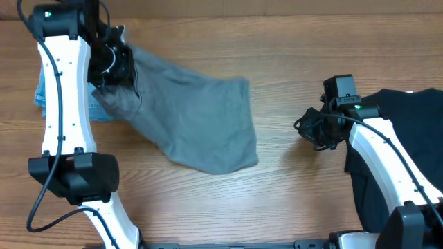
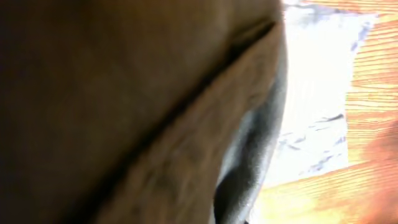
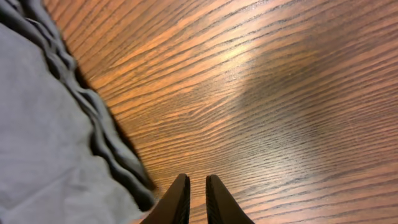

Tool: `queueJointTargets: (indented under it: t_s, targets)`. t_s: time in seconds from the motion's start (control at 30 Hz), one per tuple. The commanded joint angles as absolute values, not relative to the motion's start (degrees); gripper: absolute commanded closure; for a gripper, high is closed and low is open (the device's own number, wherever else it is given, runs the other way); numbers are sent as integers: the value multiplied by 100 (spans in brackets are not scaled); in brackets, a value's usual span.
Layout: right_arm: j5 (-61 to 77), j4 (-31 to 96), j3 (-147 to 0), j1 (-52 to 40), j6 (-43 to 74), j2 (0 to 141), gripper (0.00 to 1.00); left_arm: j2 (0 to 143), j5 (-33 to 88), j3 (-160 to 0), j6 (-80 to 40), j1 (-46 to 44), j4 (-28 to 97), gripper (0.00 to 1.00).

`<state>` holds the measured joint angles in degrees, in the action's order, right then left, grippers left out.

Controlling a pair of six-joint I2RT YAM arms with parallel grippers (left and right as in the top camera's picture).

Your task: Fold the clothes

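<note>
Across the table (image 1: pixel 311 55) the clothes (image 1: pixel 194 117) stretch diagonally, upper-left to lower-right

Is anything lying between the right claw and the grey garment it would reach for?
Nothing visible. Only bare wooden table lies between the right claw and the near edge of the grey garment. The black garment sits on the far side of that arm, out of the path.
</note>
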<state>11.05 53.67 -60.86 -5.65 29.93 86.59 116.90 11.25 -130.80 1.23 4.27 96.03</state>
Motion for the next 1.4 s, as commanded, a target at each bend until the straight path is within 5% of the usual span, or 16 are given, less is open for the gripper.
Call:
queueJointTargets:
  t_s: [0.0, 0.7, 0.83, 1.0, 1.2, 1.37]
  targets:
    - [1011, 5393, -6200, -543, 2956, 8549, 87, 11673, 856, -13181, -200, -86, 9526, 96]
    - [1009, 5417, -6200, -543, 2954, 8552, 87, 11690, 381, -10619, -2714, -2805, 6847, 94]
    - [1011, 5417, -6200, -543, 2864, 8552, 87, 11690, 336, -10250, -3006, -3050, 6488, 77]
    - [1011, 5439, -6200, -543, 2821, 8549, 87, 11690, 298, -10075, -3044, -3087, 6416, 18]
    - [1474, 5201, -6200, -552, 1789, 8552, 85, 11677, 259, -10768, -2707, -2731, 7070, 11]
    - [3044, 4652, -6200, -582, 930, 8552, 68, 11677, 40, -11386, -2126, -2237, 7673, 7]
